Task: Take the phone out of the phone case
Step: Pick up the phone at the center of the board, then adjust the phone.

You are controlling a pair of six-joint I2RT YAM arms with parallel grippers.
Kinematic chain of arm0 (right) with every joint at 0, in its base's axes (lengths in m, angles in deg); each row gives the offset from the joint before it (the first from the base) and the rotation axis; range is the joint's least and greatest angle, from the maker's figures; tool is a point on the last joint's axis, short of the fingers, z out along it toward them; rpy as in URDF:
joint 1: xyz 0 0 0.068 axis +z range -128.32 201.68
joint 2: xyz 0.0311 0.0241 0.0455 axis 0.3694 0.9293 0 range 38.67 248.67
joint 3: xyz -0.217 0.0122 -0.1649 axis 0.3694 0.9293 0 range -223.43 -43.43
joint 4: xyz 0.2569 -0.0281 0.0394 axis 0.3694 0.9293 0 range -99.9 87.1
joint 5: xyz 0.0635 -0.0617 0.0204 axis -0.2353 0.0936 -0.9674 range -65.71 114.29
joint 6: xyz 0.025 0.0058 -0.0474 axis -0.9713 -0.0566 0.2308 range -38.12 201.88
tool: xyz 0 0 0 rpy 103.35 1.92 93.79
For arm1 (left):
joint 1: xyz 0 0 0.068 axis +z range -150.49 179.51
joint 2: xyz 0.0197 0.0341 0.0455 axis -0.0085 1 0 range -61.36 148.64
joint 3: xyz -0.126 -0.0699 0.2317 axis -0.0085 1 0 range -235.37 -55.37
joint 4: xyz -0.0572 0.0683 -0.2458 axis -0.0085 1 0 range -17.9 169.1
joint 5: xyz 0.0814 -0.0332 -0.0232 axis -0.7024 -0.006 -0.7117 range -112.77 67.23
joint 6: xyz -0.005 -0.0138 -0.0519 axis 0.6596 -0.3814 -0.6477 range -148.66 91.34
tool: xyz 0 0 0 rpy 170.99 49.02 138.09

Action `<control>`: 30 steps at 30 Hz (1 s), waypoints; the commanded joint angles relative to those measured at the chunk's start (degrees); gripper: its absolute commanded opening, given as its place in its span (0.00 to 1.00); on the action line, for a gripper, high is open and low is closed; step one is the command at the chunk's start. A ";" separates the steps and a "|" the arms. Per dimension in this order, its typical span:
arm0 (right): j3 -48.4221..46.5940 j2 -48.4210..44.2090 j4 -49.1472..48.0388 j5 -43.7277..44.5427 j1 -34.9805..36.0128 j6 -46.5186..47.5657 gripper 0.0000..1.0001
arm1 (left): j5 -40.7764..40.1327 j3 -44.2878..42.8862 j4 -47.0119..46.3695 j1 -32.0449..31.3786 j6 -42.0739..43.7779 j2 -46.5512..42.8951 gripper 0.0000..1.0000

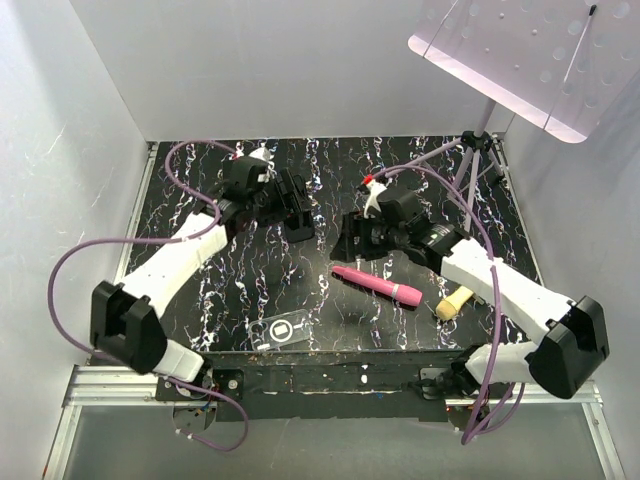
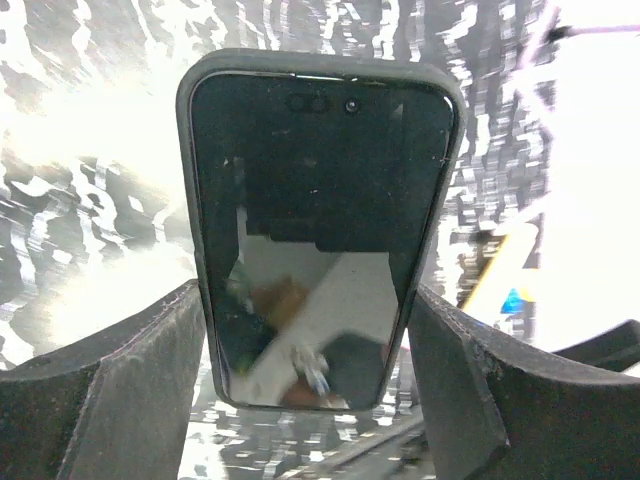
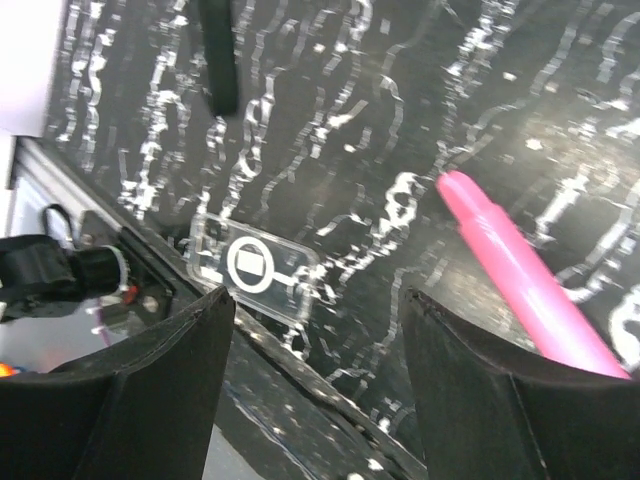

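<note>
My left gripper is shut on the phone and holds it off the table at the back middle. In the left wrist view the phone stands lengthwise between my fingers, its glossy dark screen facing the camera, with a dark rim around it. The phone case lies empty and flat at the table's near edge, clear with a white ring-and-bar mark. It also shows in the right wrist view. My right gripper is open and empty above the table, right of the phone.
A pink marker lies right of centre and also shows in the right wrist view. A cream stubby object lies near my right arm. A tripod with a light panel stands at the back right. White walls enclose the table.
</note>
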 commanded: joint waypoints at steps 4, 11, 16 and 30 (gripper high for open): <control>-1.85 1.54 -14.90 1.13 6.53 -6.84 0.70 | 6.55 10.55 -16.26 -1.43 -27.65 -6.92 0.00; -0.27 -3.02 -10.89 3.16 1.72 -7.63 0.69 | 11.73 12.47 -22.47 -1.78 -24.14 -6.65 0.00; -8.16 -1.72 3.42 -1.58 -7.16 -5.27 0.69 | 23.15 14.58 -32.23 -1.78 -22.73 -5.78 0.00; -27.59 6.02 19.89 -1.41 -10.08 -3.76 0.70 | 16.95 1.14 -11.36 -9.15 5.02 -5.51 0.00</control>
